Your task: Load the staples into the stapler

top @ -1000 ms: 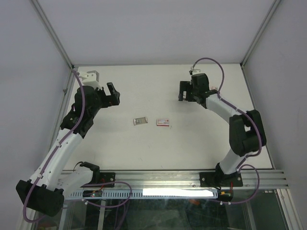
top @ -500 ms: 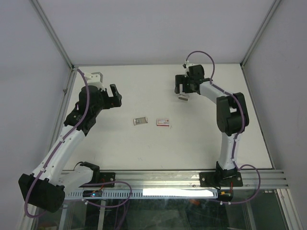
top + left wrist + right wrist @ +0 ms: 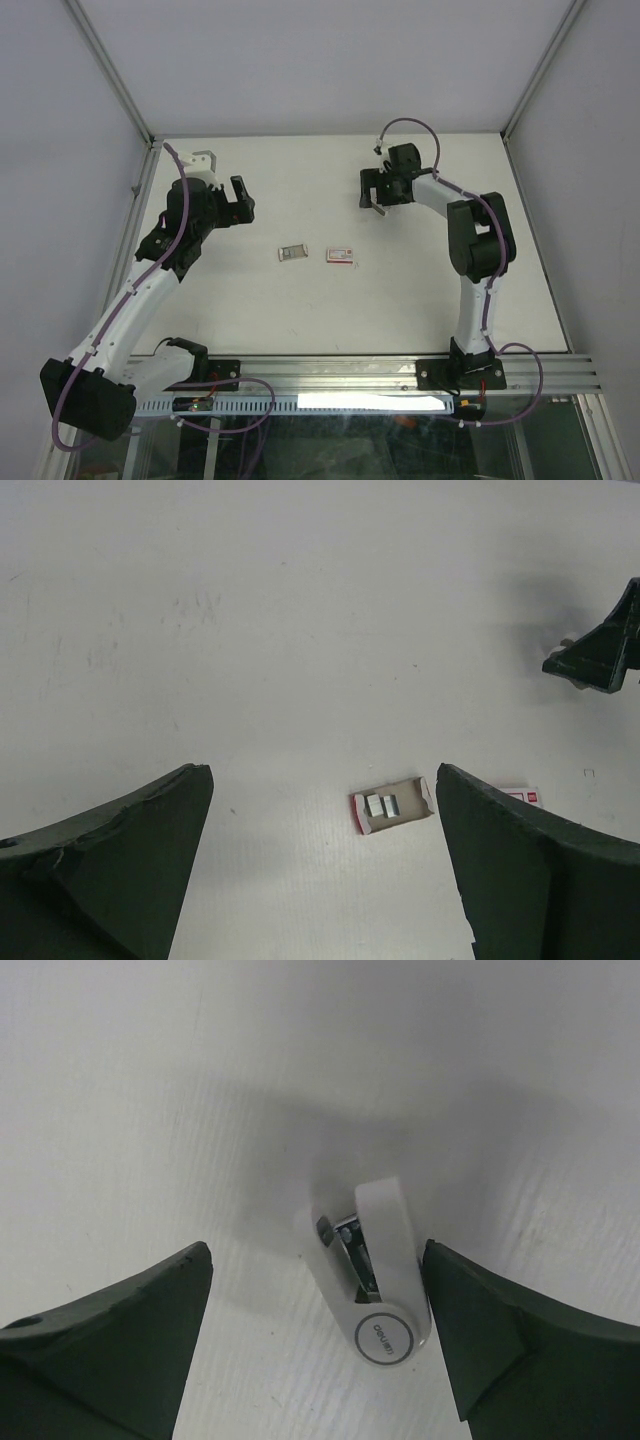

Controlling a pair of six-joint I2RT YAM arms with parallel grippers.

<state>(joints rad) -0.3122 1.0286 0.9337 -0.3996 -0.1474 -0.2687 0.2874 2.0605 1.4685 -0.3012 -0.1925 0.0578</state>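
Note:
The staples (image 3: 382, 804) are two short silvery strips in a small open cardboard tray (image 3: 292, 252) at the table's middle. My left gripper (image 3: 322, 775) hovers open high above and left of the tray (image 3: 240, 200), with nothing between its fingers. The stapler (image 3: 370, 1270) is small and white and lies on its side at the back right (image 3: 377, 210). My right gripper (image 3: 315, 1255) is open around it, low over the table (image 3: 378, 198). The stapler's rounded end sits right against the right finger (image 3: 500, 1340), well clear of the left one.
A little red-and-white box (image 3: 341, 254) lies just right of the tray, half hidden behind my left gripper's finger (image 3: 520, 796). White walls and metal posts close the table (image 3: 300, 310) in at the back and sides.
The right arm has folded up and swung its gripper left and down over the stapler. The left arm has barely moved.

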